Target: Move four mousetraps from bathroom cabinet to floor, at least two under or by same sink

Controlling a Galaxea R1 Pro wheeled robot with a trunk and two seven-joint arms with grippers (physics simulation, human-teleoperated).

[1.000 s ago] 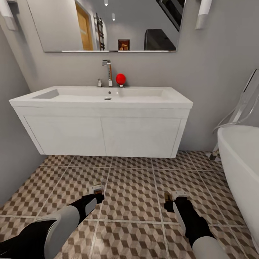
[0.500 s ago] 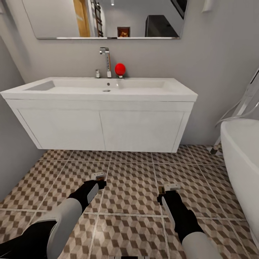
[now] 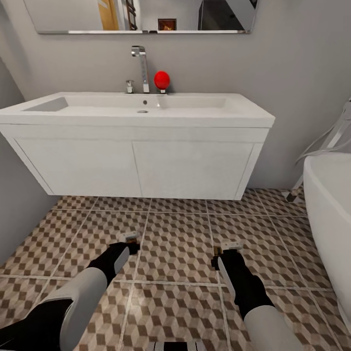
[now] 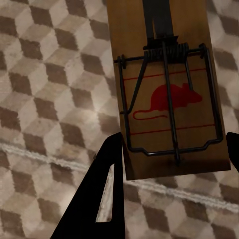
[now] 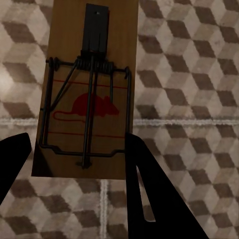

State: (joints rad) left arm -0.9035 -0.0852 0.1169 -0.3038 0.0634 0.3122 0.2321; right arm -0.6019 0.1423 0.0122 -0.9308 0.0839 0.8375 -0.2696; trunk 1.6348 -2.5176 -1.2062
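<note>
**Both arms low and forward, grippers clamped**

Left gripper [image 3: 127, 242] and right gripper [image 3: 225, 252] reach out level with each other, well apart. In the wrist views each pair of dark fingers [image 4: 102, 199] [image 5: 144, 189] grips a mousetrap [image 4: 167, 89] [image 5: 87, 94] by its side edges

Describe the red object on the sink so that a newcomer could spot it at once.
Find the white bathroom sink under the mirror. Behind the basin stands a chrome faucet; just beside it sits the small round red ball, the sole bright colour against the grey wall.
</note>
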